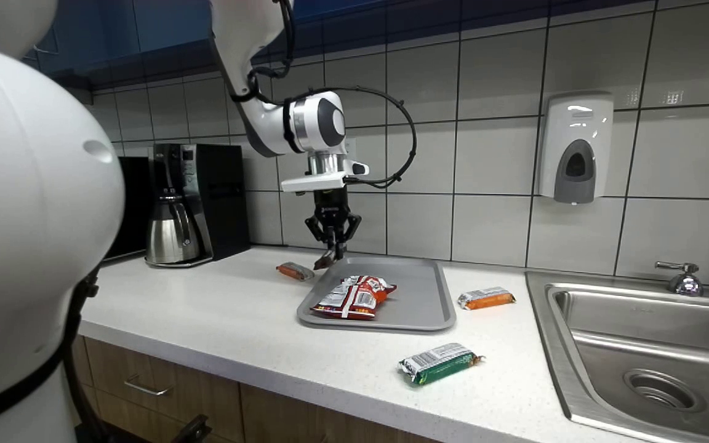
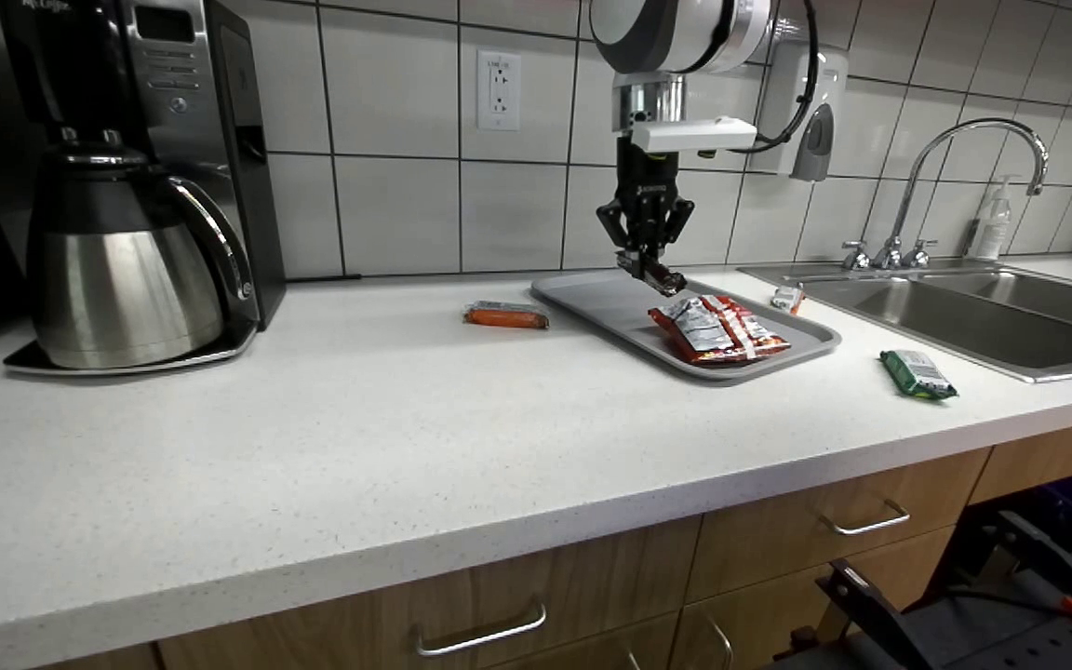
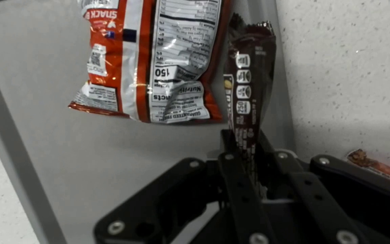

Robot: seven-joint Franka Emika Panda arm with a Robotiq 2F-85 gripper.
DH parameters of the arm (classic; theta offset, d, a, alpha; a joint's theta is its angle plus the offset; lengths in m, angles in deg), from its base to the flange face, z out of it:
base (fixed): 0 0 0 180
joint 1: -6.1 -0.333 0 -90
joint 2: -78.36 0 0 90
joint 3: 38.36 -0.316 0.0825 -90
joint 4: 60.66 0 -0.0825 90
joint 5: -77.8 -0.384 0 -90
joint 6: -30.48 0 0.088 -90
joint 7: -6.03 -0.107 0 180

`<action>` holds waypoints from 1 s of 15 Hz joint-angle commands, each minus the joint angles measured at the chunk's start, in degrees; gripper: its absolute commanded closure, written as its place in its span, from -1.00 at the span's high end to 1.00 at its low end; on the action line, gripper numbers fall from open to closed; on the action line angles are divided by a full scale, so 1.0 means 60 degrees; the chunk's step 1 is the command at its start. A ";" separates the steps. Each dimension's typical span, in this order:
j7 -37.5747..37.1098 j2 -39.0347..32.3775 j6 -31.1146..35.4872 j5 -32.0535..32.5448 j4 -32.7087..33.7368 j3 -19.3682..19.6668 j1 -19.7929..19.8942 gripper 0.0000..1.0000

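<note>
My gripper (image 1: 334,246) is shut on a dark brown wrapped bar (image 3: 250,74), held tilted above the grey tray (image 1: 419,295). The gripper also shows in an exterior view (image 2: 645,247) and in the wrist view (image 3: 244,145). The bar's far end sticks out past the fingertips; its near end is hidden between the fingers. A red and white snack bag (image 3: 141,64) lies on the tray close by, also seen in both exterior views (image 1: 354,298) (image 2: 717,328). An orange wrapped bar (image 2: 506,316) lies on the counter beside the tray.
Another orange packet (image 1: 488,299) and a green packet (image 1: 439,363) lie on the counter near the steel sink (image 1: 548,344). A coffee maker with a steel carafe (image 2: 131,288) stands at the side. A tiled wall (image 1: 419,227) rises behind the tray.
</note>
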 commanded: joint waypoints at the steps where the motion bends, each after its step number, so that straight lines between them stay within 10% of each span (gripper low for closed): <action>1: -0.0704 -0.0778 -0.0601 -0.0030 0.1163 0.0096 0.0077 -0.92; 14: -0.2254 -0.2308 -0.0489 -0.0228 0.2418 0.0307 -0.0072 -0.92; 15: -0.2298 -0.2351 -0.0487 -0.0209 0.2436 0.0319 -0.0091 -0.41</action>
